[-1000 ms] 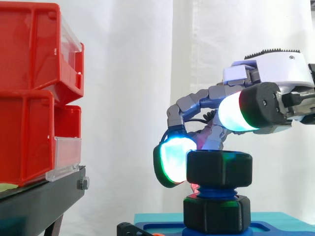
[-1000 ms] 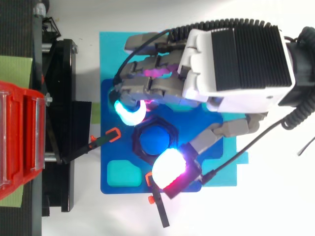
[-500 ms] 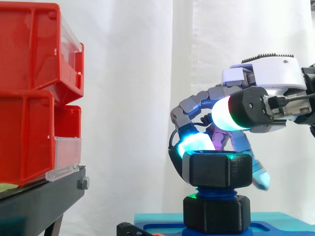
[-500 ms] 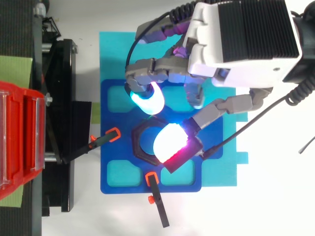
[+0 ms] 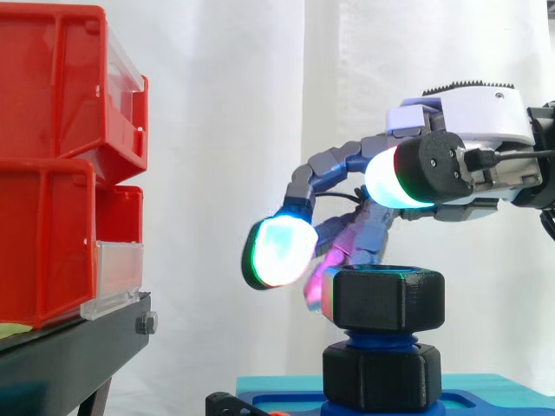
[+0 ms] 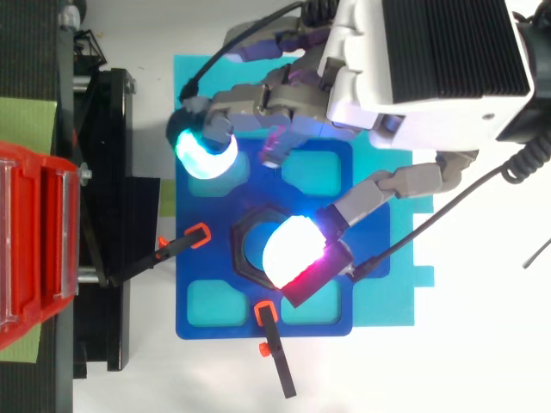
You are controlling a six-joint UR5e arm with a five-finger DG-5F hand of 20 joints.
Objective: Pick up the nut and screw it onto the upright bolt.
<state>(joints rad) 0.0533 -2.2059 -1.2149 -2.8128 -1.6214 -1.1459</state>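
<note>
Bolt [image 5: 381, 335] mostly hidden inside nut [image 5: 382, 299]; red bins [image 5: 52, 165] cropped at left edge.

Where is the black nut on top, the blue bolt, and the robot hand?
Black six-sided plastic nut [image 5: 386, 299], side view, its front face.
Blue threaded plastic bolt [image 5: 381, 336], side view, thread just below the nut.
White-and-grey robot hand [image 6: 430, 60], top view, back of its palm.

A robotics lab: white curtain [image 5: 225, 173], red bins [image 5: 52, 165] on a black stand [image 5: 69, 355].
</note>
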